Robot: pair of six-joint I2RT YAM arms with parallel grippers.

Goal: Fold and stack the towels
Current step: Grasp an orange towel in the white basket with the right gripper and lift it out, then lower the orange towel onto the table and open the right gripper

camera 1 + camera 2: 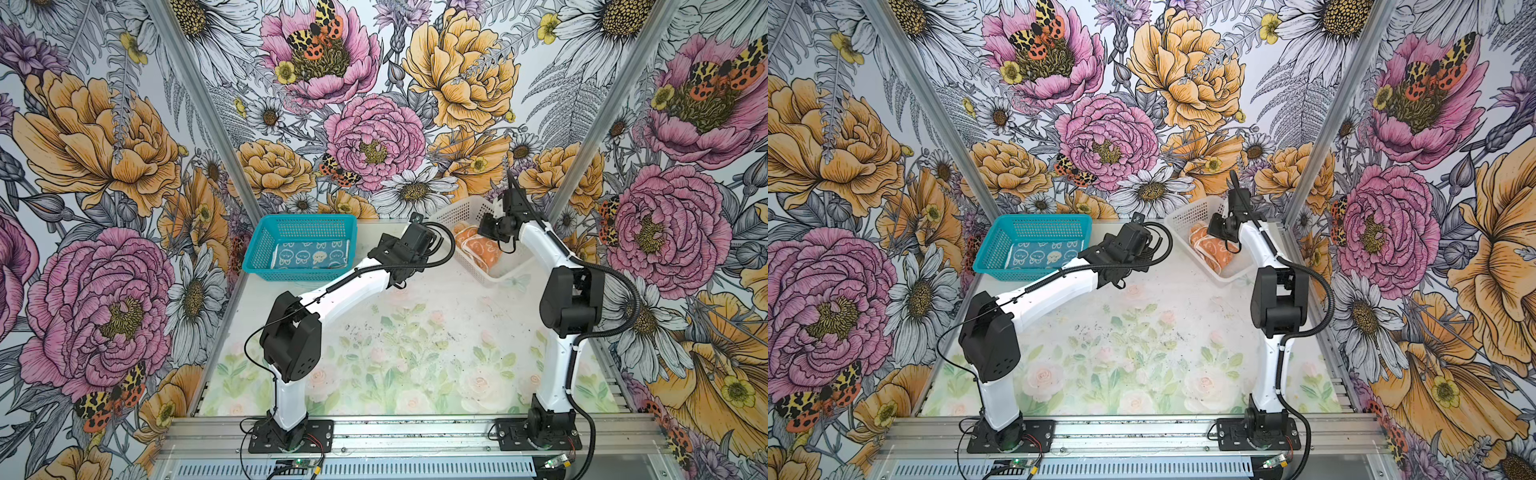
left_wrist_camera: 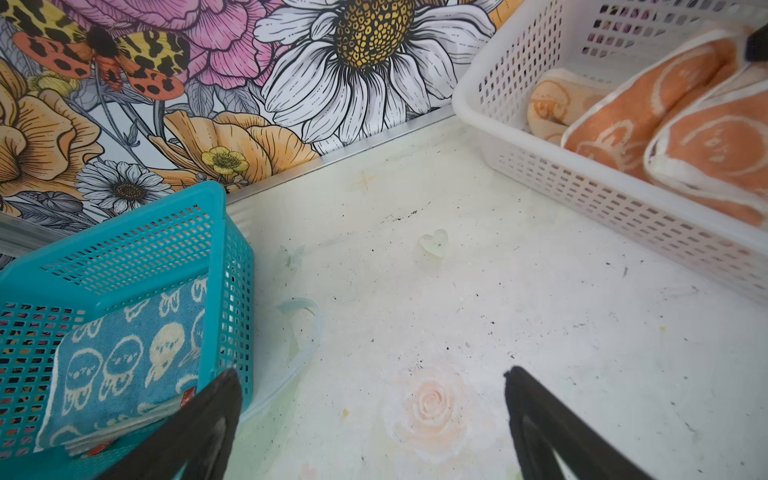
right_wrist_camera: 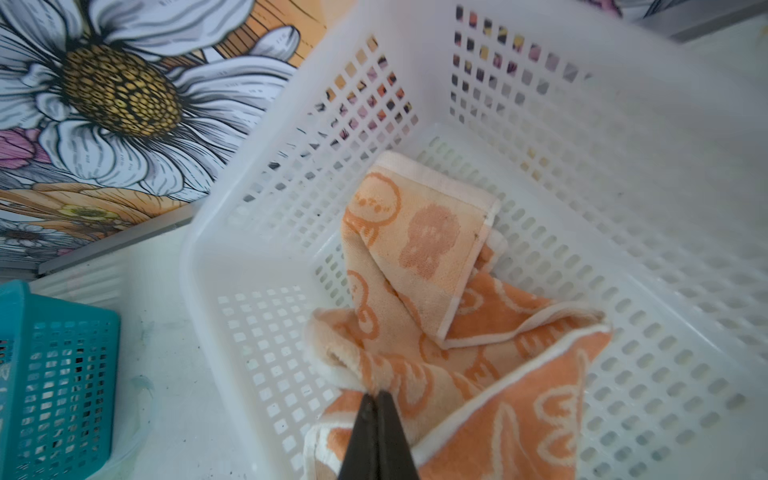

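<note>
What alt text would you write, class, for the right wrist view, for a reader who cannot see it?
The right gripper is shut on a fold of a crumpled peach-orange towel lying in a white perforated basket. A teal basket stands apart from it on the table, before a flowered wall.

Bright, even, diffuse light fills the cell in both top views. The tabletop (image 1: 415, 332) looks washed pale, lightest toward 12 o'clock, and the shadows beneath the arms (image 1: 345, 286) are faint and soft-edged. The wall posts (image 1: 187, 104) splay outward toward 10 and 2 o'clock, a wide-angle stretch. In the right wrist view the white basket (image 3: 623, 124) is nearly blown out and its near rim is smeared into blur, while the peach towel (image 3: 436, 232) on its floor is sharp. The jaws of the right gripper (image 3: 377, 399) and of the left gripper (image 2: 372, 374) are dark, close to the lens and out of focus.
</note>
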